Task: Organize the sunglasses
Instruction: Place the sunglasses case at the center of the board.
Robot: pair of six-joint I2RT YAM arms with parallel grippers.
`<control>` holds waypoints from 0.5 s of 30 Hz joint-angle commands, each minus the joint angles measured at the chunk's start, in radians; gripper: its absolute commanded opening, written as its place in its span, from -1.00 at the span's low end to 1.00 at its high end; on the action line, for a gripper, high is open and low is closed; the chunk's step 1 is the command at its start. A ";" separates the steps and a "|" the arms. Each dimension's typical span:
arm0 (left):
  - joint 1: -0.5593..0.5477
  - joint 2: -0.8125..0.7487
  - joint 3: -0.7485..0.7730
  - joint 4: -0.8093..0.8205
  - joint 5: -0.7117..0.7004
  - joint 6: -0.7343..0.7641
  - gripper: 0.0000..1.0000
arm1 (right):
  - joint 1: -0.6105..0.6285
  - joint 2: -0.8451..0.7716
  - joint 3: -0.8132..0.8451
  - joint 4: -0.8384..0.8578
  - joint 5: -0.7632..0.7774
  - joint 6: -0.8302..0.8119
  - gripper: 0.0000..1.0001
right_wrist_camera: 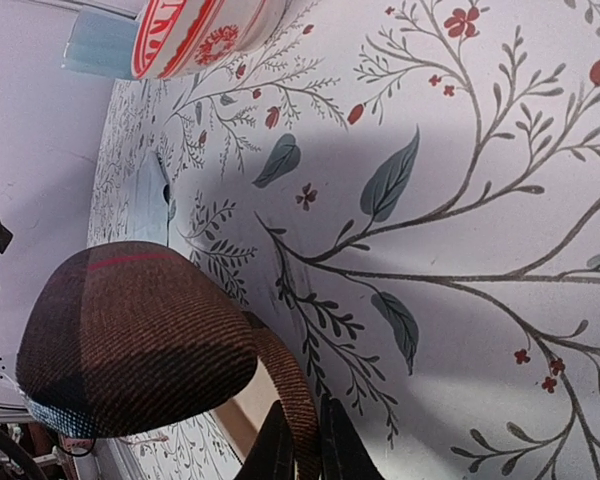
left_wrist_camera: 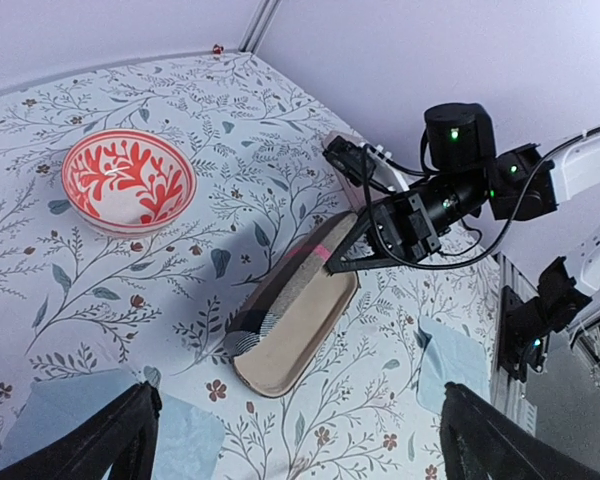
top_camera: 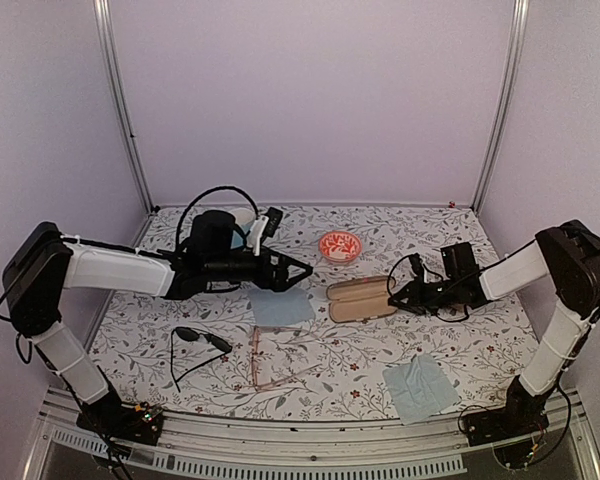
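The black sunglasses (top_camera: 202,339) lie on the table at the front left, arms unfolded. The thin pinkish clear-lens glasses (top_camera: 271,362) lie just right of them. Neither pair shows in the wrist views. My left gripper (top_camera: 302,270) (left_wrist_camera: 300,400) is open and empty, hovering above a blue cloth and pointing at the open brown case (top_camera: 360,299) (left_wrist_camera: 298,318). My right gripper (top_camera: 393,296) (right_wrist_camera: 306,445) is shut on the right end rim of the brown case (right_wrist_camera: 292,385). The case's lid (right_wrist_camera: 130,335) with a red band stands open.
A red-patterned bowl (top_camera: 340,245) (left_wrist_camera: 128,182) sits behind the case. One blue cloth (top_camera: 282,307) (left_wrist_camera: 185,440) lies under my left gripper, another (top_camera: 420,388) at the front right. A pale object (top_camera: 244,217) is partly hidden behind my left arm.
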 commanded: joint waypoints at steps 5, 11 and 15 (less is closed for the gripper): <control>0.009 -0.057 -0.009 -0.051 -0.053 0.020 0.97 | -0.005 -0.001 -0.020 0.042 0.009 0.017 -0.51; 0.009 -0.096 -0.049 -0.073 -0.108 0.012 0.97 | -0.005 -0.055 -0.064 0.036 0.038 0.023 -0.28; 0.008 -0.126 -0.083 -0.094 -0.149 0.012 0.98 | -0.003 -0.102 -0.099 0.016 0.076 0.025 -0.16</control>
